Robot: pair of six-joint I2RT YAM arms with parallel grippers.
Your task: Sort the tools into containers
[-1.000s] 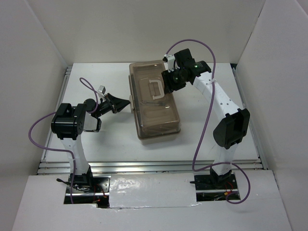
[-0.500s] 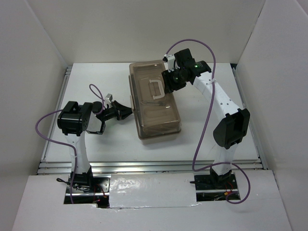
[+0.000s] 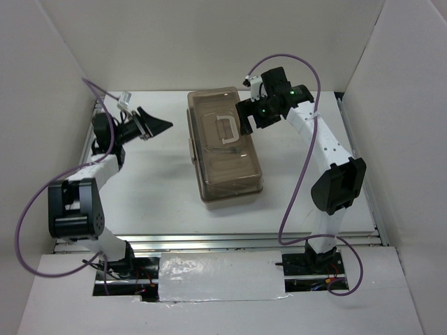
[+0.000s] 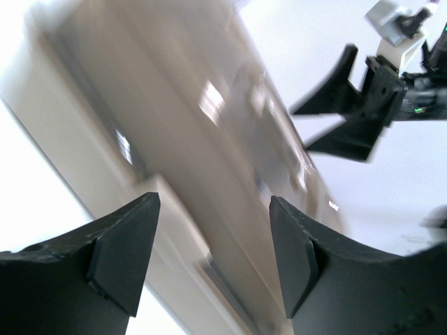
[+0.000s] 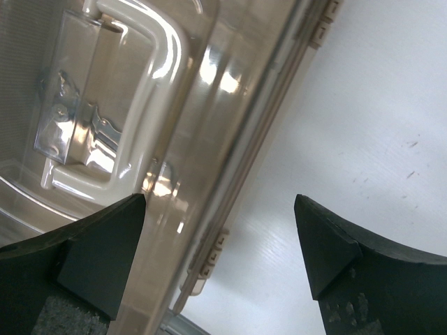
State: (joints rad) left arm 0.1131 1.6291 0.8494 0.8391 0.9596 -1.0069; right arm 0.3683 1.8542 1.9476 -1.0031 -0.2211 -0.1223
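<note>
**While the toolbox lies shut mid-table, both grippers stand open beside it**

Where the white table (image 3: 154, 188) fills the middle of the top view, the beige toolbox (image 3: 230, 197) lies at centre. Its long side runs from the upper middle toward the lower middle. Its translucent brown lid (image 3: 234, 164) is down, with the white handle (image 3: 225, 130) flat on the upper half. What lies under the lid cannot be made out.

The right gripper (image 3: 244, 124) hangs at the toolbox's right long edge, level with the handle. In its wrist view the fingers are spread wide, one over the lid and one over bare table, with the lid's rim between them. Whether either finger touches the box cannot be told. That arm rises from the lower right, bends at a black elbow and reaches up and left.

The left gripper (image 3: 157, 122) is in the upper left, pointing right at the toolbox and well apart from it. Its fingers are parted with nothing between them, and its wrist view is blurred. That arm climbs from the lower left along the left edge.

A purple cable (image 3: 293, 202) loops off each arm, and white walls (image 3: 42, 84) close in the table.
</note>
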